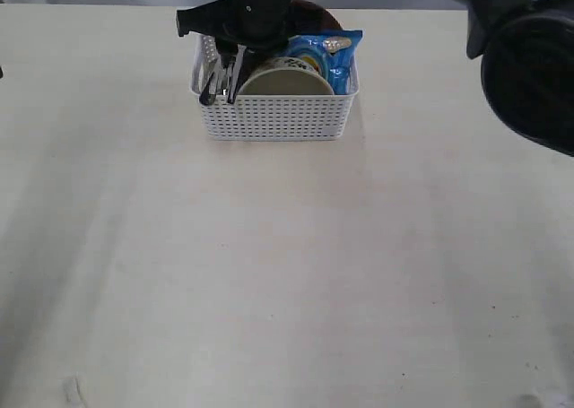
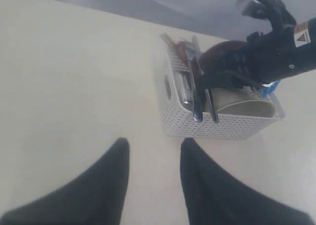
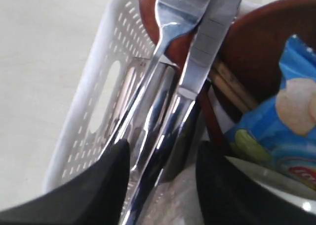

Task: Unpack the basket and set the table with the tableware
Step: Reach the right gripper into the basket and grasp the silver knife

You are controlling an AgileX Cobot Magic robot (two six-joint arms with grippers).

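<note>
At the far side of the broad, pale cream desk (image 1: 287, 291) stands the white perforated plastic basket (image 1: 273, 121), and as far as the pictures show, nothing has been laid out yet, so the job looks barely begun. The right arm reaches across to the basket's left end. Its right tool (image 3: 160, 180) is spread, with one finger on either side of the handle of the steel knife (image 3: 212, 37). A sliver of gap shows beside the knife handle, so I judge it straddled but not pinched. The left tool (image 2: 154, 148) hangs released over bare desk, near the basket and holding nothing.

All the tableware remains to be unpacked. The round pale grey-green bowl (image 1: 287, 81) leans on edge against the front wall. The round brown plate (image 3: 266, 42) stands behind it, and the wooden chopsticks (image 3: 232, 89) and the reddish-brown wooden spoon (image 3: 178, 46) lie packed in beside the cutlery. I cannot pick out the small cup with any certainty.

A shiny blue chip bag (image 1: 332, 54) is wedged between bowl and plate. It is no part of the setting, yet it crowds them. The tight packing at the left end could let the fork and knife drag on the spoon or chopsticks as they lift.
</note>
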